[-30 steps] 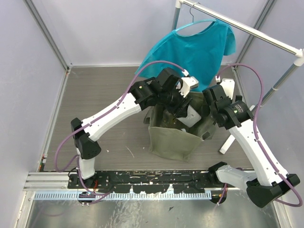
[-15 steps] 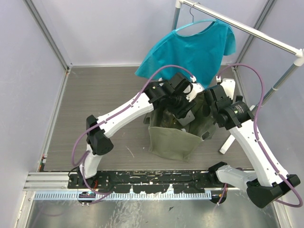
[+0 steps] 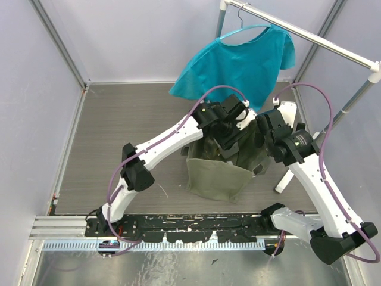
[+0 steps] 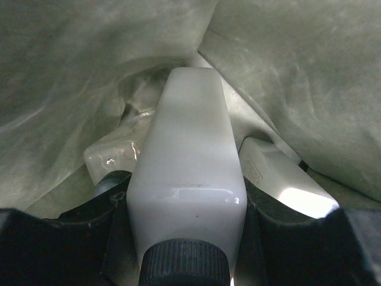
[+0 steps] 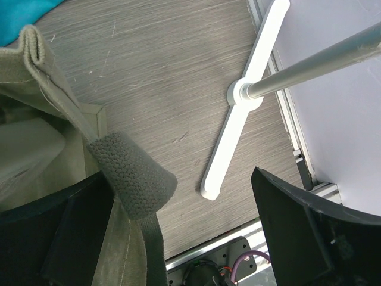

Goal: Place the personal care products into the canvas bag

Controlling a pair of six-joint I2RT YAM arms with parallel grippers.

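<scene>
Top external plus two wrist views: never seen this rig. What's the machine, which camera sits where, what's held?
Two robot arms are bolted at the near edge of a grey table, each ending in a two-finger gripper. The top view looks down from above and behind them; the other two come from a camera on each wrist. On the table stands an olive canvas bag; behind it a teal shirt hangs on a rack. The left gripper is down inside the bag, shut on a white bottle with a dark cap. Two more bottles lie beside it: a clear one and another white one. The right gripper is open at the bag's rim, next to a handle, holding nothing.
</scene>
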